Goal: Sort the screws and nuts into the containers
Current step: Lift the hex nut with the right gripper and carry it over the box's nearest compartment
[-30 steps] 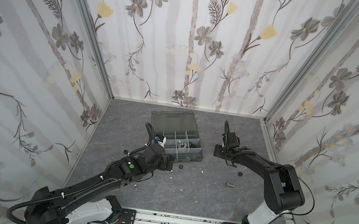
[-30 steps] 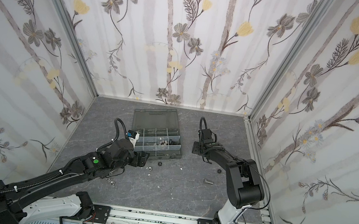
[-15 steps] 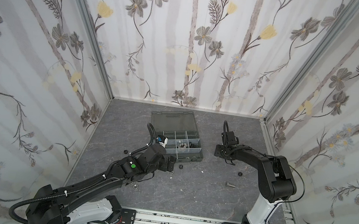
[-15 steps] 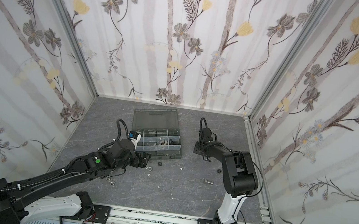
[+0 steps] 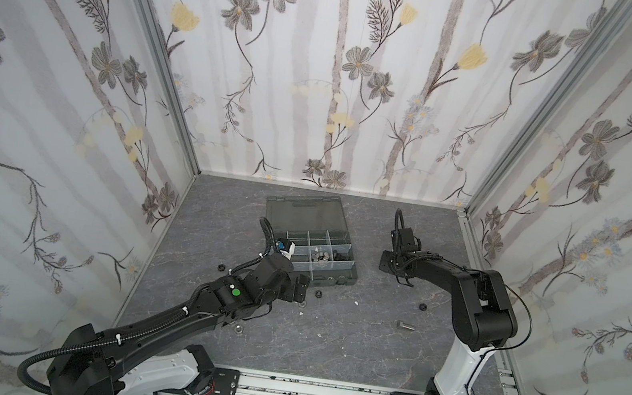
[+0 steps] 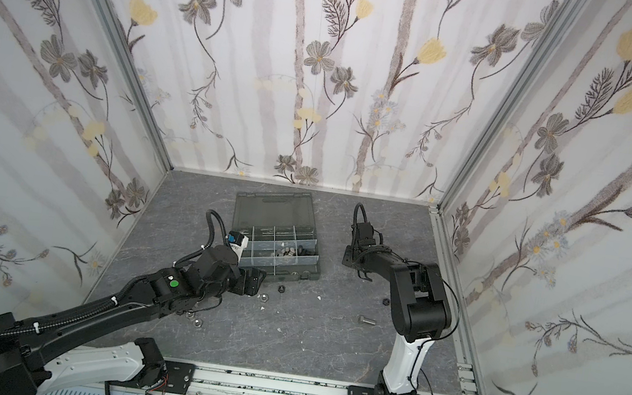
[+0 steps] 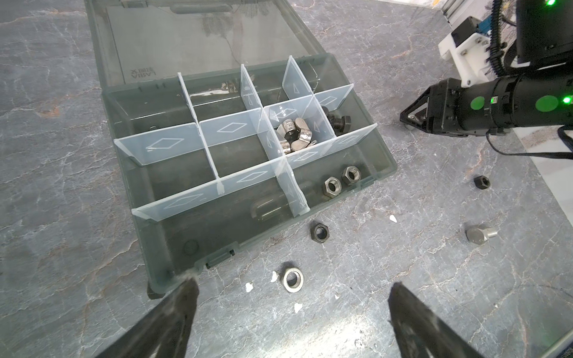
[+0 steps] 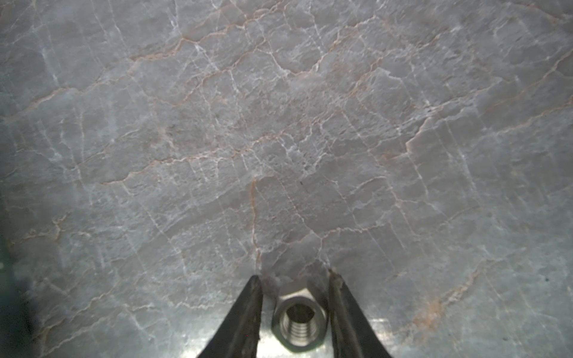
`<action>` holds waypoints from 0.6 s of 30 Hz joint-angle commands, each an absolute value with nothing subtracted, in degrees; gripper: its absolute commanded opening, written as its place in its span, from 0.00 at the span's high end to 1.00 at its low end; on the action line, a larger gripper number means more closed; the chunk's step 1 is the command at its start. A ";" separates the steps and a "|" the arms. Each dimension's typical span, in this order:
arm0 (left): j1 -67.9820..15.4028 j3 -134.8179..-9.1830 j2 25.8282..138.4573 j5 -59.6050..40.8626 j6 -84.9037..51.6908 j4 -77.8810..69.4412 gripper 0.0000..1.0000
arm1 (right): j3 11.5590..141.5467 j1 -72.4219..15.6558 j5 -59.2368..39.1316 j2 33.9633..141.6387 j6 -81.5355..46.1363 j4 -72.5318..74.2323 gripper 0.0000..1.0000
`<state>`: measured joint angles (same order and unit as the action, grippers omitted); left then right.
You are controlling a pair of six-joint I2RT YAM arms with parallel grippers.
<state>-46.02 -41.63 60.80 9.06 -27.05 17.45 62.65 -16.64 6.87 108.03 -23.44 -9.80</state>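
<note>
Right wrist view: right fingers [image 8: 245, 316] narrowed either side of a silver hex nut [image 8: 299, 324], bore toward the camera, on the bench [image 8: 279, 139]; pinching or not, cannot tell. Judged light, rigid, slick steel: grip across opposite flats, low. Left fingers [image 7: 173, 319] spread wide over a silver ring nut [image 7: 293, 280] just beside the organizer box [image 7: 155, 245].

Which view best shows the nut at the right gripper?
Right wrist view: the nut sits between the fingertips of the right gripper, threads visible. The left wrist view gives at most a glint inside that gripper; in both top views it is too small to make out.
</note>
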 commanded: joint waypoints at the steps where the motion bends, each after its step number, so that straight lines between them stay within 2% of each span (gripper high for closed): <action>1: -45.97 -42.08 61.42 9.93 -27.66 16.72 0.04 | 62.33 -16.70 5.06 107.92 -23.28 -11.10 0.68; 7: -45.97 -42.04 61.79 9.94 -27.68 16.61 0.04 | 62.20 -16.90 5.17 108.01 -23.23 -11.20 0.71; 11: -46.04 -42.08 61.87 9.58 -27.49 16.61 0.04 | 62.04 -17.06 5.96 107.88 -23.38 -11.56 0.66; 18: -45.90 -42.01 61.87 9.32 -27.34 16.40 0.04 | 62.00 -17.73 8.06 107.84 -23.38 -12.39 0.64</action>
<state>-46.02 -41.67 61.80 9.02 -27.05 17.41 62.35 -17.50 7.27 107.96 -23.31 -9.23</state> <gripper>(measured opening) 0.962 0.358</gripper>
